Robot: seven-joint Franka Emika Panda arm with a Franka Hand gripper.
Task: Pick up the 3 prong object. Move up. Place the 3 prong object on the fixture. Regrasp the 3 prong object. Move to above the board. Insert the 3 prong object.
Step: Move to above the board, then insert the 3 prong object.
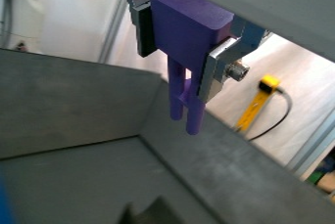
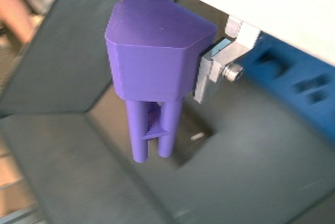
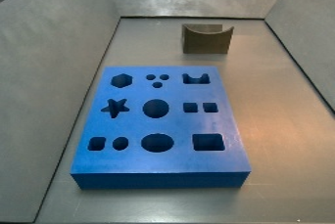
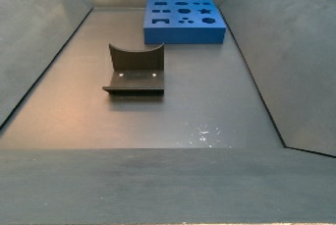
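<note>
Claw [image 2: 164, 67]: closed on the 3 prong object [image 2: 155, 57], prongs hanging down, raised out of both side views. Fixture [image 4: 136, 70]: below on the tabletop [image 4: 197, 111], notch empty. Board [image 3: 160, 120]: apart. Advice: descend squarely, seating the prongs in the board's three round holes before releasing.

The gripper [image 1: 185, 40] shows in both wrist views only, its jaws closed on the 3 prong object [image 2: 155, 62], prongs pointing down. In both views a silver finger [image 1: 225, 60] with a bolt presses the body's side [image 2: 217, 60]; neither side view shows the arm
</note>
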